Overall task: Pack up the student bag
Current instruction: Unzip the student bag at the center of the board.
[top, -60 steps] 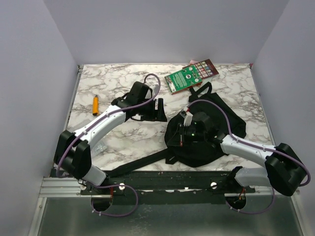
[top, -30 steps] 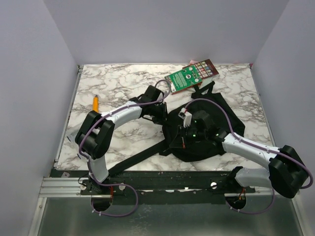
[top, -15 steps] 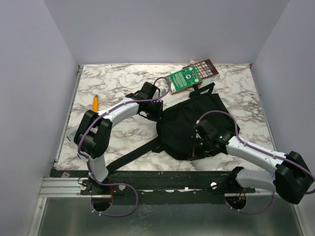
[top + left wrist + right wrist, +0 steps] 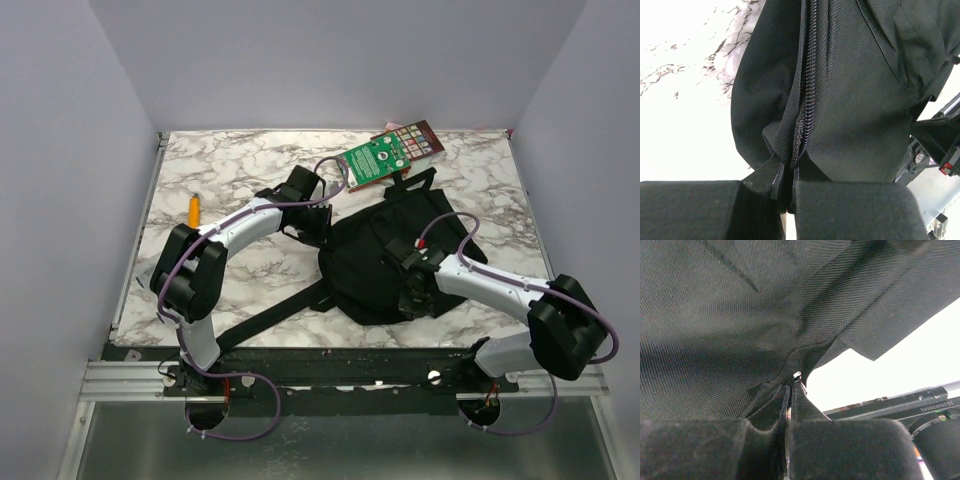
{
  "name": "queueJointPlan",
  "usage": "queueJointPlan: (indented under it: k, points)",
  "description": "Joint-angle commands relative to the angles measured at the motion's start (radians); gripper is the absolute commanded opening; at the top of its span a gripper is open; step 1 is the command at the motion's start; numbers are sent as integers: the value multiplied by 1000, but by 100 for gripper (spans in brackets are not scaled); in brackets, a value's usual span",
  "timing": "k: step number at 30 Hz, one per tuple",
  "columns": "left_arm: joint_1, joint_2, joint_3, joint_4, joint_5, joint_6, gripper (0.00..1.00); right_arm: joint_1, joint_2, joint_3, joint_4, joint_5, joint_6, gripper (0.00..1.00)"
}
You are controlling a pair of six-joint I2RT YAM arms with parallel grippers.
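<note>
Top cam: fixed, high above the near edge, facing down and forward, whole marble table (image 4: 230, 170) in frame. Wrist cams: each looks out from its wrist, very close on black fabric. All three share the student bag (image 4: 365, 260).

Your backpack (image 4: 372, 262) lay mid-table, your left gripper (image 4: 322, 228) at its left edge and your right gripper (image 4: 412, 295) on its near part; a green book (image 4: 378, 160) sat just behind.

Print on the green-covered book (image 4: 378, 160) and the black rail (image 4: 900, 407) is too small to read.
</note>
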Motion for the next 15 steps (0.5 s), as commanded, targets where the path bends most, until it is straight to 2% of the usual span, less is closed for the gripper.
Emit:
queueJointPlan:
  k: [1,10,12,15]
  points:
    - [26,-35,30,-22,-33,39,0,-5,23,18,-217,272,113,1]
    - [18,-27,2,20,40,6,0,-7,90,18,-278,344,204,1]
    - [6,-21,1,23,48,1,0,-8,83,24,-273,347,207,6]
    - [-14,-20,12,24,59,-2,0,-7,45,38,-230,318,160,30]
